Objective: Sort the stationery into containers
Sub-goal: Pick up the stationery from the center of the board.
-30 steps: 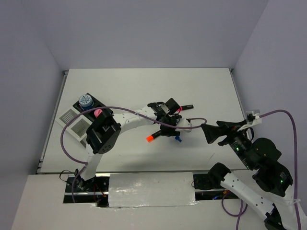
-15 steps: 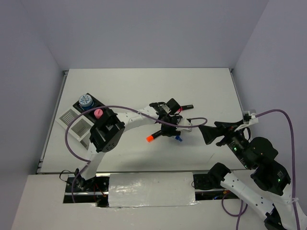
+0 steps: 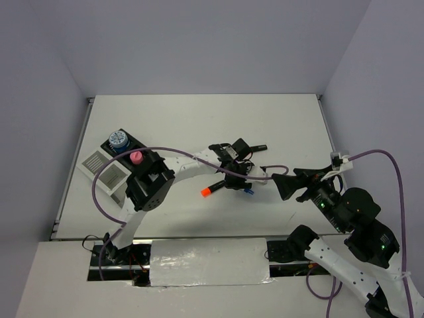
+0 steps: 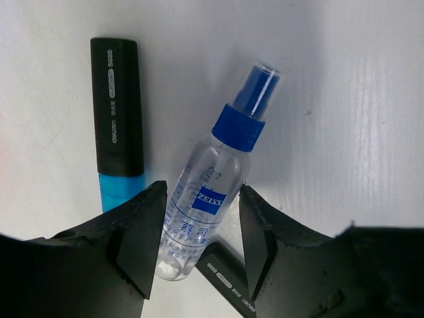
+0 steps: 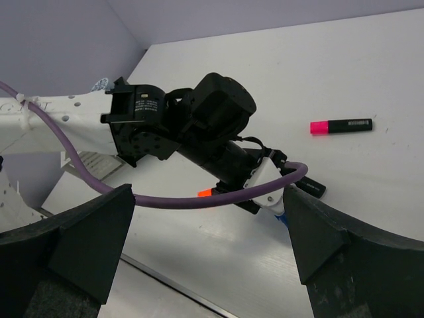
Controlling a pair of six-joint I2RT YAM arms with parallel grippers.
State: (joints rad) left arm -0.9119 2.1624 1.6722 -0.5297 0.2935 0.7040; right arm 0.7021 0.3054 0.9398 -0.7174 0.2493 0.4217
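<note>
My left gripper (image 3: 240, 177) is over the middle of the table, jaws open and straddling a clear spray bottle (image 4: 212, 192) with a blue cap that lies flat on the table. In the left wrist view the gripper (image 4: 202, 228) has a little gap at the right jaw. A black marker with a blue cap (image 4: 118, 132) lies left of the bottle, and another black marker (image 4: 225, 278) lies under its base. An orange-capped marker (image 3: 211, 189) lies by the gripper's left side. A pink-capped marker (image 5: 341, 125) lies further back. My right gripper (image 3: 286, 185) is open and empty, right of the left gripper.
The organizer stands at the far left: its black box (image 3: 127, 147) holds a blue-white roll (image 3: 118, 140) and a pink cylinder (image 3: 136, 158), and the white-grey slotted box (image 3: 106, 173) joins it. The left arm's purple cable (image 5: 199, 201) hangs between my right fingers.
My left gripper has come down slightly over the bottle. My right gripper has edged left toward it. The markers and organizer have not moved.
</note>
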